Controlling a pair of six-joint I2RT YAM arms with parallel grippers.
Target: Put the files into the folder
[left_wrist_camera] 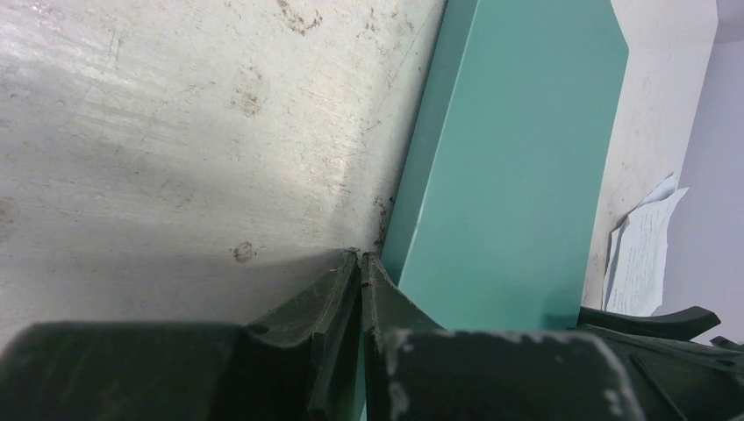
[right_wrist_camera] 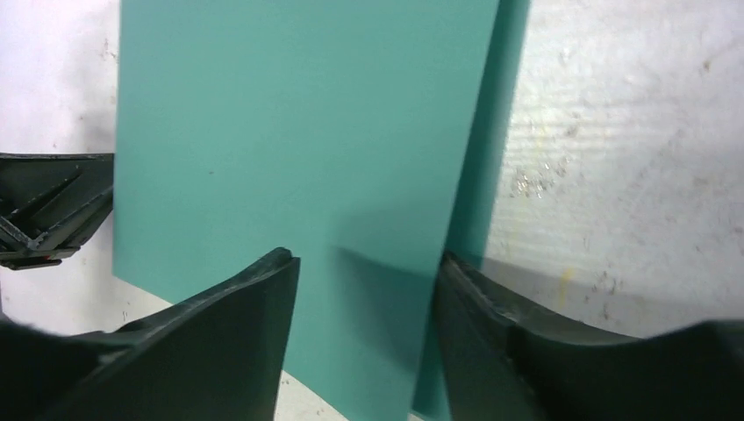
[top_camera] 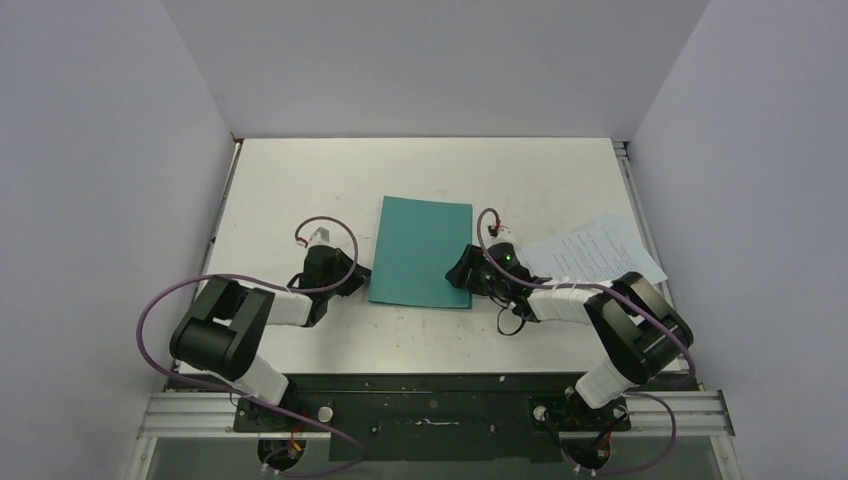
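Now the flat teal card folder is flanked: right gripper parted astride its edge, left gripper closed, seemingly empty, alongside.

We have one camera fixed high above and behind the near edge of the desk, tilted down and forward so all four edges show, from well back. The left wrist camera sits low and very close at the near left corner of the folder. It looks along the surface toward the desk's far right corner, where the files appear small. The right wrist camera is close over the folder's near right corner, looking steeply down, with the desk's left side at the frame's left. All three views share the folder. The overhead and left wrist views also share the files.
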